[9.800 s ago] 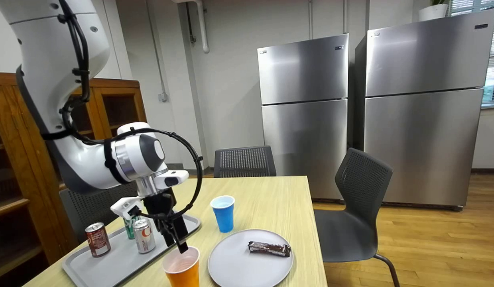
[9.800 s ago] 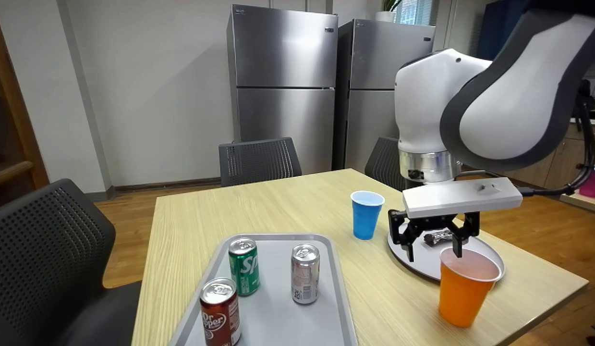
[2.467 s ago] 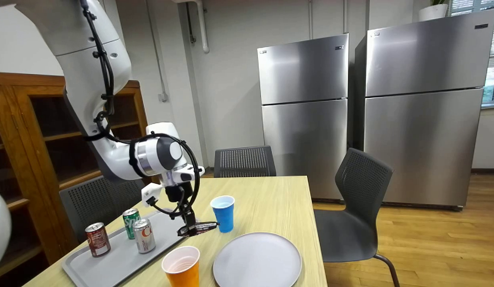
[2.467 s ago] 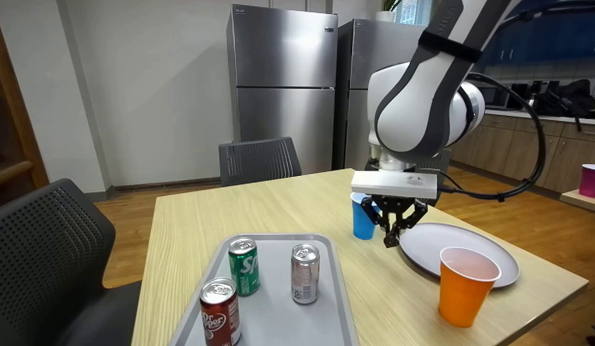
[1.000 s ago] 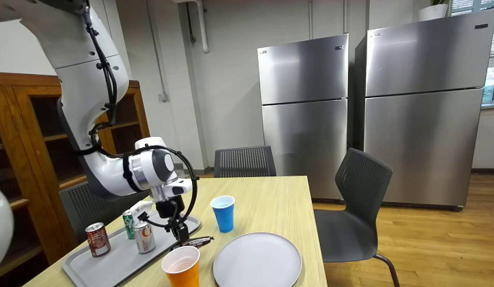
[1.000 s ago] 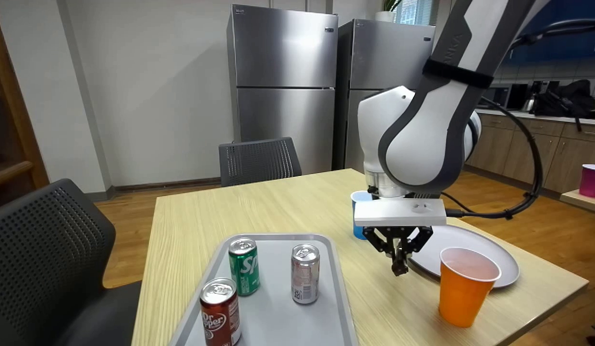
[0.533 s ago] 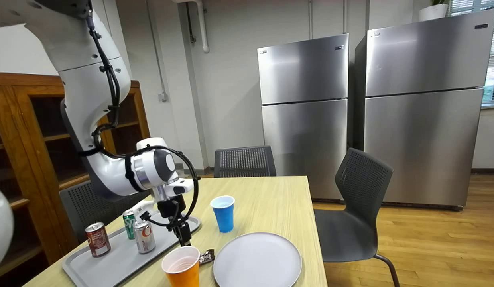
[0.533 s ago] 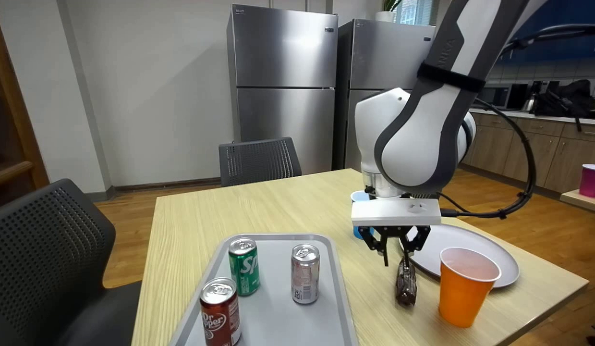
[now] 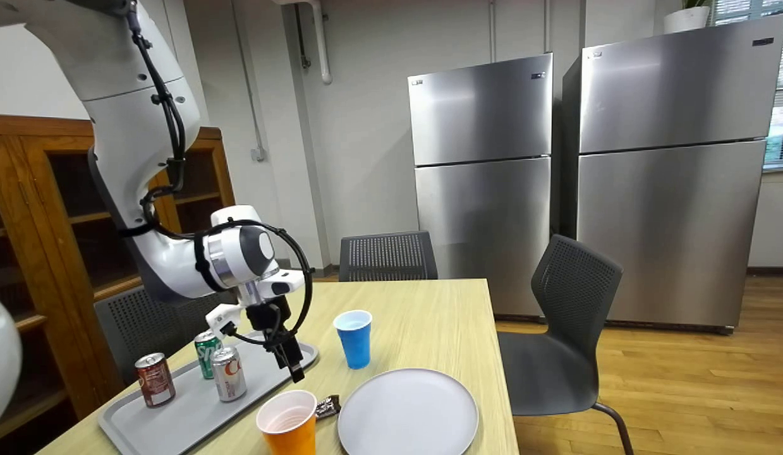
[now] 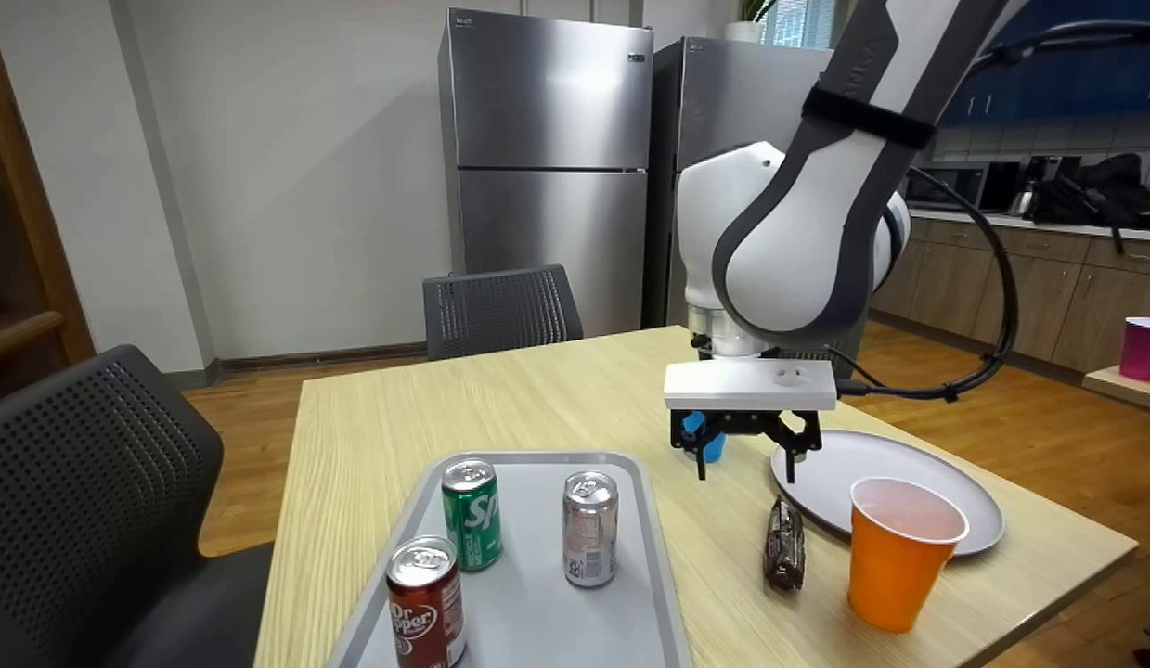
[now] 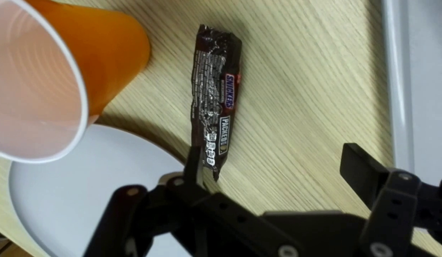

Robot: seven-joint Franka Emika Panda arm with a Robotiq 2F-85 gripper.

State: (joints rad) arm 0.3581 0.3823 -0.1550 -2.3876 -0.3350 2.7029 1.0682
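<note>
bar (image 11: 213, 96) lay on the bench (image 10: 389, 417), snickers label readable in the wrist view. one end was just beside the plate (image 10: 895, 482); couldn't tell if they touched. gripper (image 10: 746, 479) was wide, jaws well apart, hanging above the bench and apart from the bar. in the wrist view it overlapped the bar's lower end. orange cup (image 10: 899, 575) stood upright near the bar and the plate. tray (image 10: 556, 631) was on the bar's other side, farther off; dr pepper can (image 10: 426, 603), sprite can (image 10: 472, 520) and silver can (image 10: 590, 529) stood upright on it. blue cup (image 9: 354, 341) stood upright near the plate in an exterior view. chairs (image 9: 571, 303) were around the bench, fridges (image 9: 483, 120) beyond it.
</note>
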